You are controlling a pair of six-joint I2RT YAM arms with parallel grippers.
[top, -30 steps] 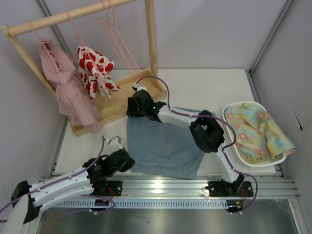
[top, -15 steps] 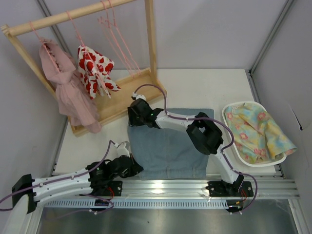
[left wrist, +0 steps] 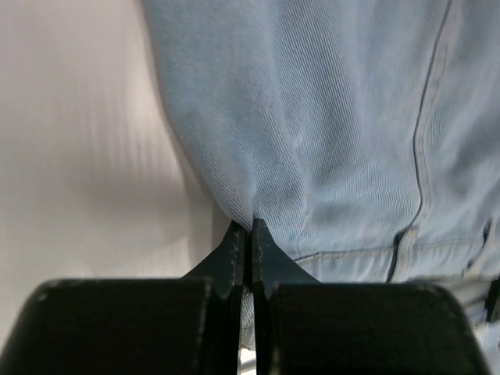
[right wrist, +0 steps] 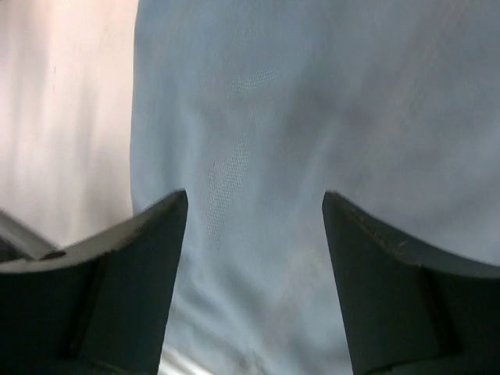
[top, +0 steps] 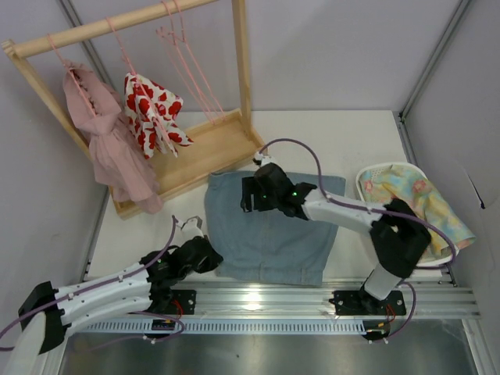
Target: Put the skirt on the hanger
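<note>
The light blue denim skirt (top: 273,234) lies flat on the table. My left gripper (top: 211,259) is at its near left corner and is shut on the skirt's edge; in the left wrist view the jaws (left wrist: 251,228) pinch a fold of the skirt (left wrist: 328,117). My right gripper (top: 247,195) hovers open over the far middle of the skirt, with only denim (right wrist: 312,109) between its fingers (right wrist: 254,207). Empty pink wire hangers (top: 184,66) hang on the rack at the back left.
The wooden rack (top: 199,152) stands at the back left with a pale pink dress (top: 109,152) and a white garment with red hearts (top: 152,109). A white basket (top: 369,231) holding a flowery cloth (top: 414,207) sits at the right. A metal rail (top: 266,298) runs along the near edge.
My right gripper has moved right from the skirt's far left corner to its far middle. The skirt's far edge now lies flat. My left gripper still holds the near left corner.
</note>
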